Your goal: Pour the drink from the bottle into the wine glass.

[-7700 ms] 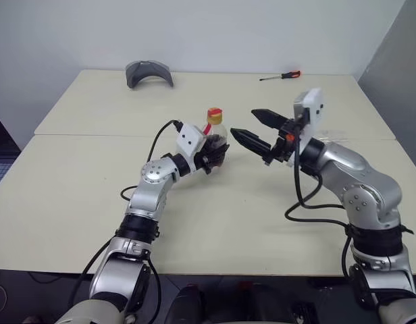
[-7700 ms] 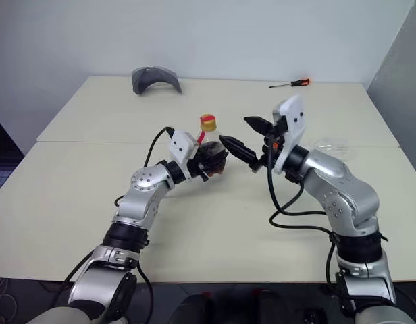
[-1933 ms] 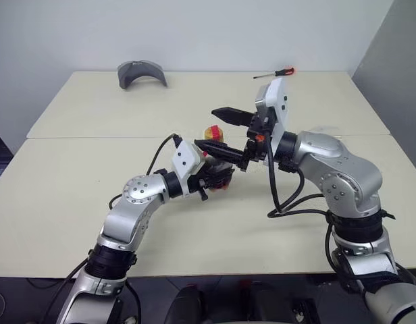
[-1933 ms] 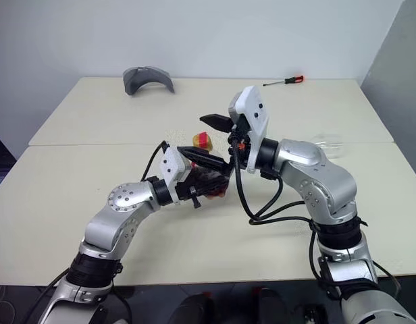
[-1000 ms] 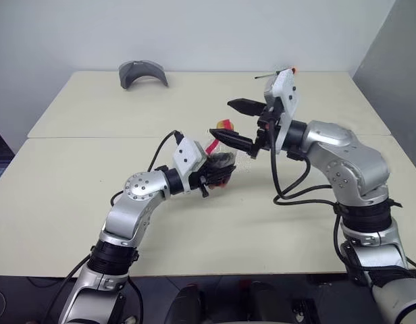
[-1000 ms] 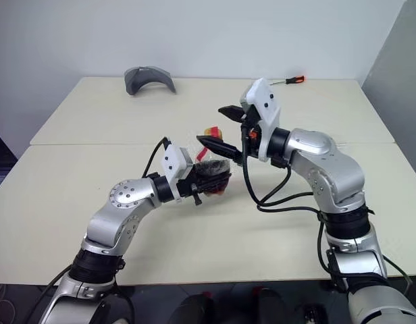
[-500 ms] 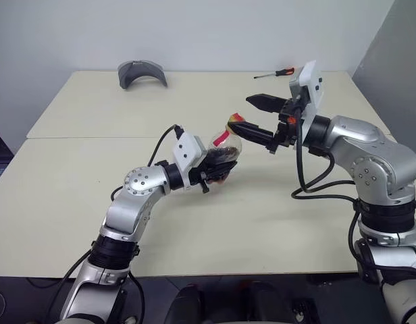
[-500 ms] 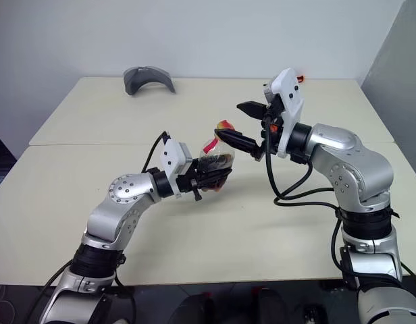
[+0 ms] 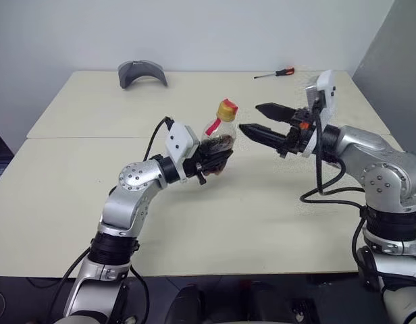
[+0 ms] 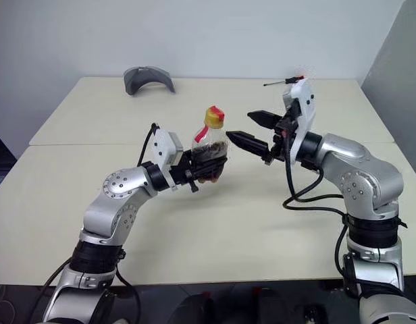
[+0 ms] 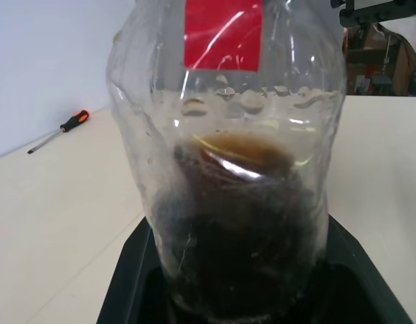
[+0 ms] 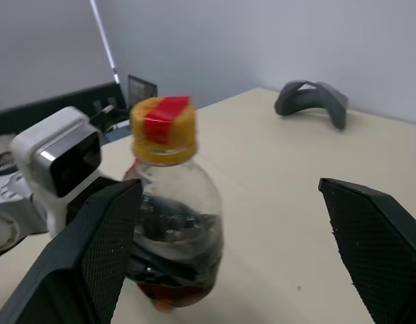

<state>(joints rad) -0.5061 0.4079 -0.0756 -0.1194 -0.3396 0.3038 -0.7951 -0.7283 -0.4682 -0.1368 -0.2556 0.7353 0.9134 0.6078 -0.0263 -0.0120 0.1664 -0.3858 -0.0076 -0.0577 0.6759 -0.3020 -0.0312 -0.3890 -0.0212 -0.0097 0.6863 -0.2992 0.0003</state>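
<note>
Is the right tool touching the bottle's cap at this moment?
Apart. In the right eye view, the open right tool sits beside the bottle, with bare table visible between its fingertips and the yellow cap.

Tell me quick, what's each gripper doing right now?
Left gripper: closed on the cola bottle, held upright above the table.
Right gripper: open, holding nothing, beside the bottle's yellow cap.

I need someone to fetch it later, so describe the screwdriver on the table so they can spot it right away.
Look at the far edge of the cream table, toward its right corner by the wall. The screwdriver lies flat there, well apart from the grey curved object at the far left. It is slim, with an orange and black handle.
</note>
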